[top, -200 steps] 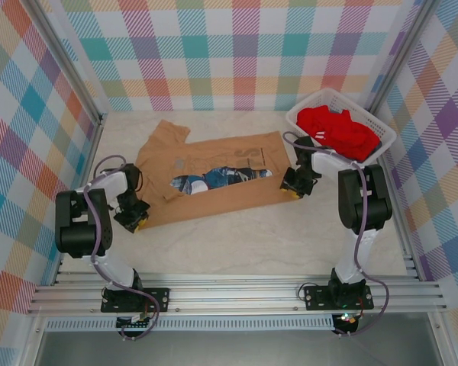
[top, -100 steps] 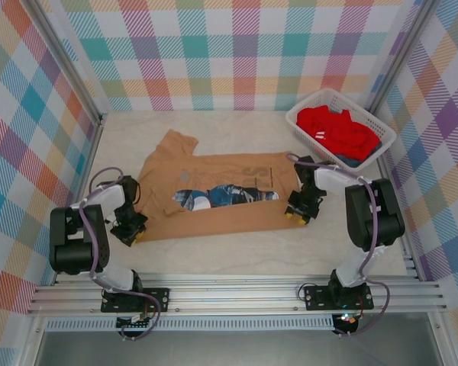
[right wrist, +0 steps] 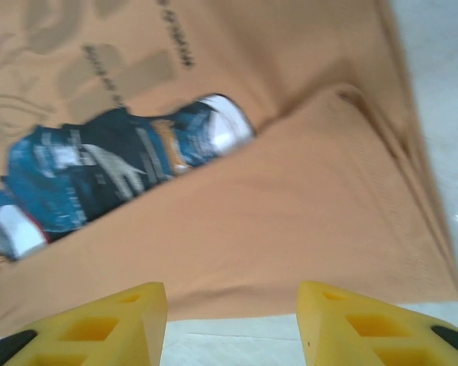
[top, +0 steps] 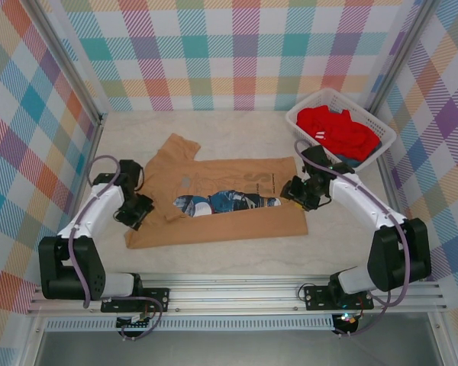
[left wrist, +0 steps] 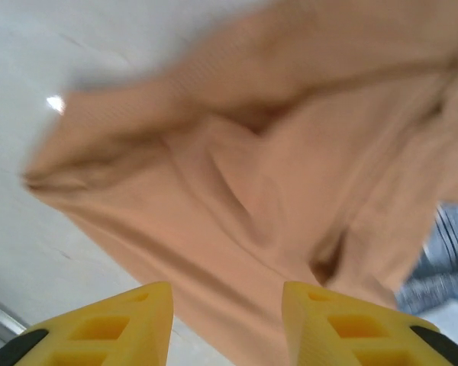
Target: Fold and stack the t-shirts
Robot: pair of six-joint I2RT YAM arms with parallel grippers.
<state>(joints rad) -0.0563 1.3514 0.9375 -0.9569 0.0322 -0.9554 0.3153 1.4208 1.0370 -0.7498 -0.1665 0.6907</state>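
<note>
The tan shirt (top: 214, 217) is lying mid-table, its near half folded over the print, with more folds waiting. The red shirt (top: 332, 130) is sitting untouched in the basket (top: 334, 93). The left gripper (top: 139, 209) and right gripper (top: 294, 191) are hovering at the tan shirt's ends, jaws parted, gripping nothing.

From above and behind, the top view takes in the whole tabletop (top: 237, 263); both wrist views look closely down on the same tan-orange t-shirt (top: 229, 225).

Pastel plaid walls (top: 244, 53) enclose a pale, perhaps marbled tabletop (top: 237, 255).
</note>
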